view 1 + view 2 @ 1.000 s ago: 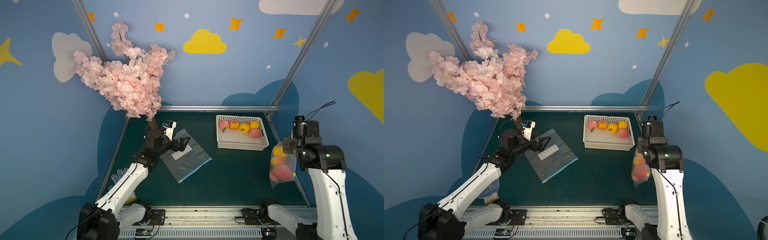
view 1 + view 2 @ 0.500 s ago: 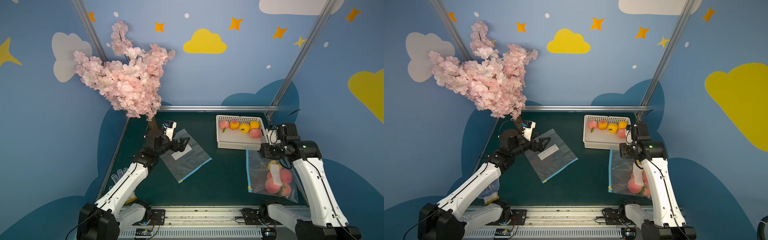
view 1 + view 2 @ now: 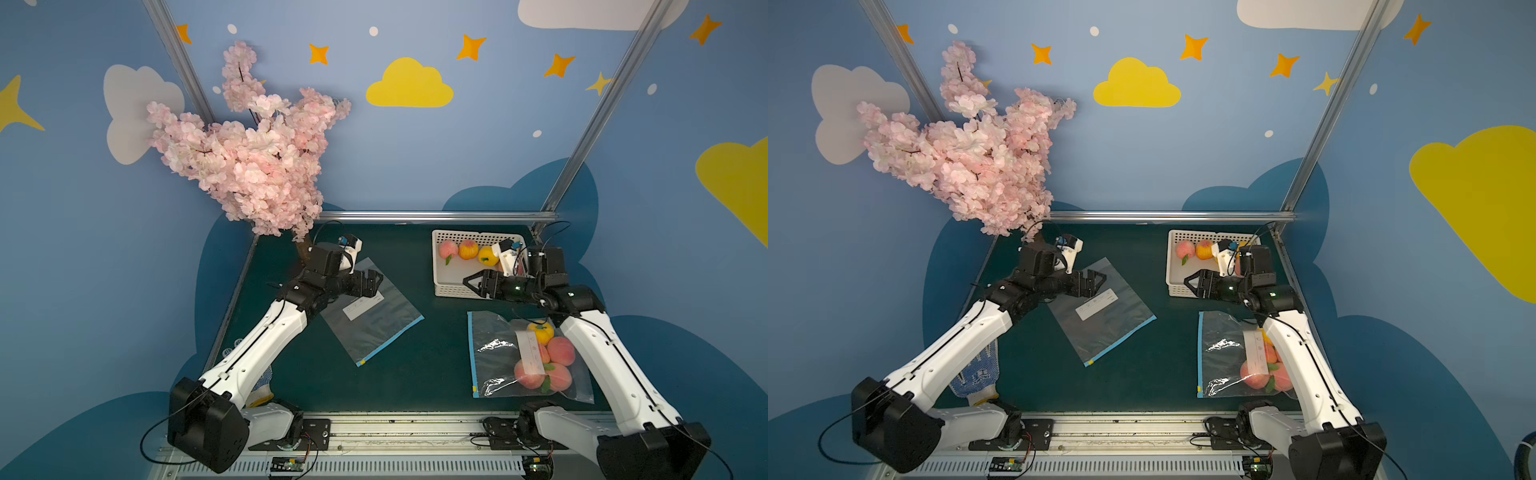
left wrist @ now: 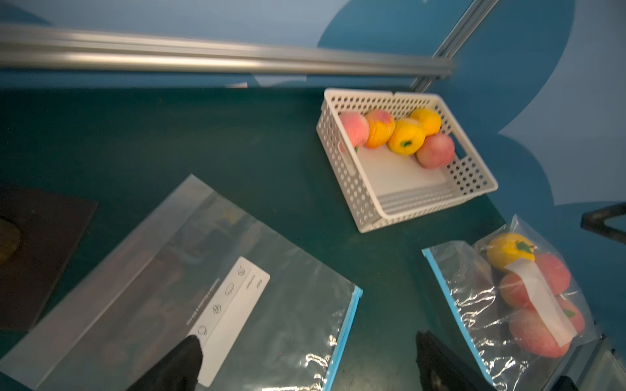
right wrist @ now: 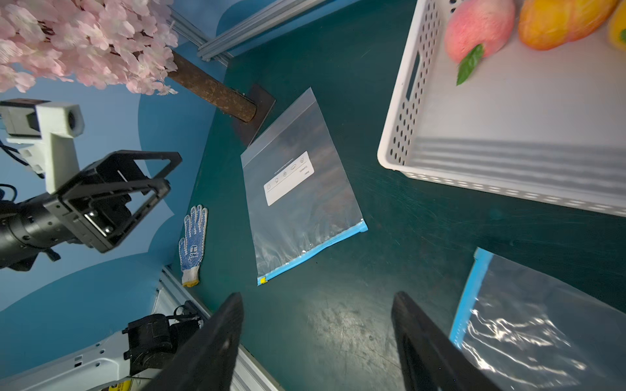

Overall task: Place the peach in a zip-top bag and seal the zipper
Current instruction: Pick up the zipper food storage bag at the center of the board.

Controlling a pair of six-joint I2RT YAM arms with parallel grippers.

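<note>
On the green desk (image 3: pixel 436 374), beside the right arm (image 3: pixel 602 353), a zip-top bag (image 3: pixel 494 365) is laid flat with several peaches (image 3: pixel 561 351) and a yellow fruit (image 3: pixel 540 332) inside. More fruit (image 3: pixel 468 250) is kept in the white basket (image 3: pixel 446 289). An empty bag (image 3: pixel 374 328) is partly overhung by the left claw (image 3: pixel 376 281), which is spread wide and grips nothing. The right claw (image 3: pixel 467 282) is also parted and empty, near the basket.

Left pincer (image 3: pixel 377 281) and right pincer (image 3: pixel 466 282) both gape wide, seemingly empty, each pointing inward toward the other.
</note>
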